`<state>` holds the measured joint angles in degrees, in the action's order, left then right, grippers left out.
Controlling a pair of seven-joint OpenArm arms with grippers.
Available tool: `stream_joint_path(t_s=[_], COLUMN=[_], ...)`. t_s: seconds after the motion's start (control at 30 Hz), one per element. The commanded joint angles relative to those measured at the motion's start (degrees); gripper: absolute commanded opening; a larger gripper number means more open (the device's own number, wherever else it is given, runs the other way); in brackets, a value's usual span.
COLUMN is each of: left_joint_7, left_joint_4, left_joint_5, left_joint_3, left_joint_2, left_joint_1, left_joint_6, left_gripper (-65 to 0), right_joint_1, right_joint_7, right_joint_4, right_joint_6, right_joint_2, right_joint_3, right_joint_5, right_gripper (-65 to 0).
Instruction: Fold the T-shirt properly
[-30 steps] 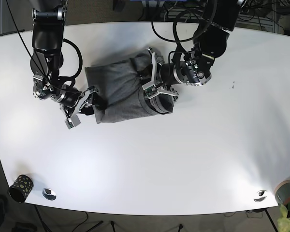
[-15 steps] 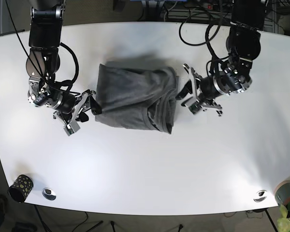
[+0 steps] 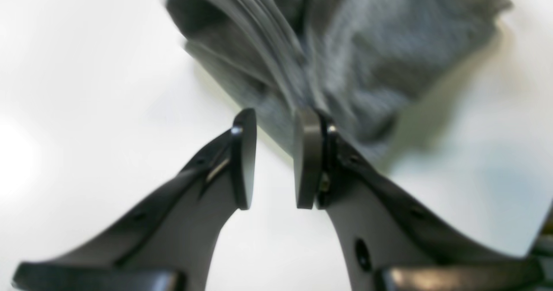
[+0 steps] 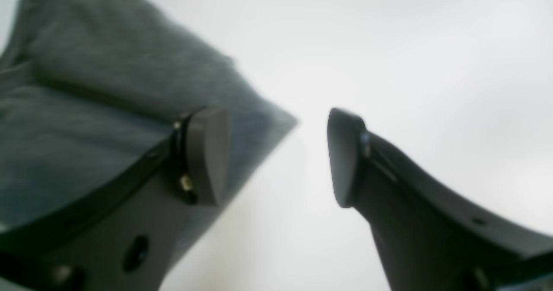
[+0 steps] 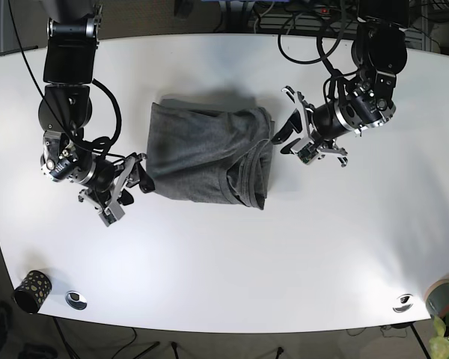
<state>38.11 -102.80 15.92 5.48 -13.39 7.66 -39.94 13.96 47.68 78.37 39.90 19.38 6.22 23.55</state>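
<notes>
The dark grey T-shirt (image 5: 202, 153) lies folded into a rough rectangle in the middle of the white table (image 5: 224, 262), with bunched layers along its right edge (image 3: 345, 53). My left gripper (image 5: 290, 140) hovers just off that right edge. In the left wrist view the gripper (image 3: 274, 161) is open by a narrow gap and holds nothing. My right gripper (image 5: 129, 187) sits at the shirt's lower left corner (image 4: 108, 109). In the right wrist view the gripper (image 4: 276, 157) is partly open, one finger over the cloth, the other over bare table.
A black patterned cup (image 5: 32, 291) and a metal disc (image 5: 76, 300) sit at the front left edge. Another disc (image 5: 403, 302) and a plant pot (image 5: 444, 298) are at the front right. Cables hang behind the table's far edge.
The left gripper has come away from the shirt's folded part and drawn off to the right. The shirt has settled flatter. The right gripper has risen slightly at the left corner.
</notes>
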Motion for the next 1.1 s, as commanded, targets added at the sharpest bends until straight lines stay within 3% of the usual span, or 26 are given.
stream_joint_path(t_s=[0.0,0.2,0.3,0.57,0.87,1.07], left_joint_7=[-1.2,-1.2,-1.2,-1.6,-1.7,-1.7], left_joint_4=[-1.2,-0.1,1.5,11.2,11.6,11.4], left_joint_5=[0.5,0.4,-0.5,-10.3,-10.6,-10.6], left_joint_3=[-0.1,0.0,2.0,4.9,4.8,0.7], left_joint_2=[2.4,8.3,11.7,20.0,20.8,20.5], left_joint_1=[0.3,0.2,-2.1,-6.3,-5.9,-4.3], left_joint_6=[-0.1,-0.1,-0.1,-0.1,-0.1,-0.1], left_gripper=[-51.9,-51.9,-51.8,-52.1,-52.2,-52.2], right_joint_1=[2.2,2.0,0.8,-8.5,-15.9,-17.8], right_joint_7=[-2.8,-4.1,-0.9,7.3,9.7,7.3], right_joint_4=[-1.0,-1.5,1.2,15.5,16.9,14.7], right_joint_6=[0.10,0.10,0.10,0.10,0.10,0.10], right_joint_2=[0.8,0.8,0.8,-3.0,-6.1,-7.1], right_joint_3=[0.1,0.0,0.3,3.8,5.3,3.1], right_joint_5=[-2.3,-4.0,-4.0,2.8,10.2,8.1], right_gripper=[-30.8,-30.8,-30.8,-30.8,-30.8,-30.8])
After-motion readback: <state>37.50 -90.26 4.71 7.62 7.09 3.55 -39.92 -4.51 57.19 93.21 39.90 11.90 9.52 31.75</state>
